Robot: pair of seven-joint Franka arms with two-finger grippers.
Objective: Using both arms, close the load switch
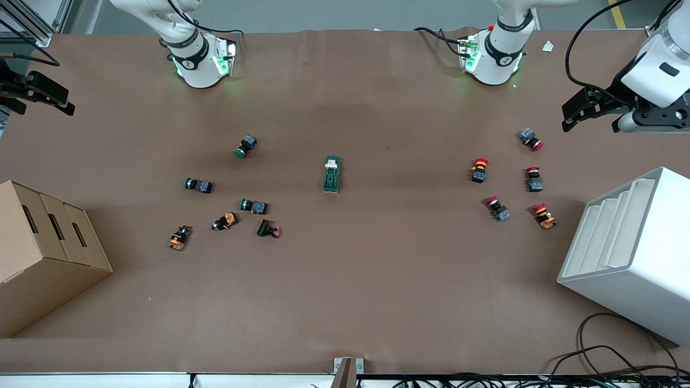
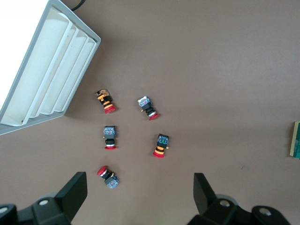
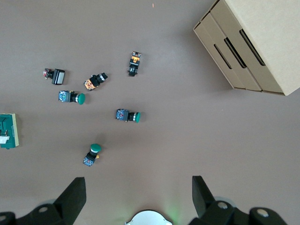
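The load switch, a dark-green block with a cream lever piece, lies alone at the middle of the brown table. It shows at the edge of the left wrist view and of the right wrist view. My left gripper hangs open and empty in the air over the left arm's end of the table; in its wrist view the jaws stand wide apart. My right gripper hangs open and empty over the right arm's end; in its wrist view the jaws stand wide apart too.
Several green and black push-buttons lie toward the right arm's end, several red ones toward the left arm's end. A cardboard box stands at the right arm's end, a white slotted rack at the left arm's end.
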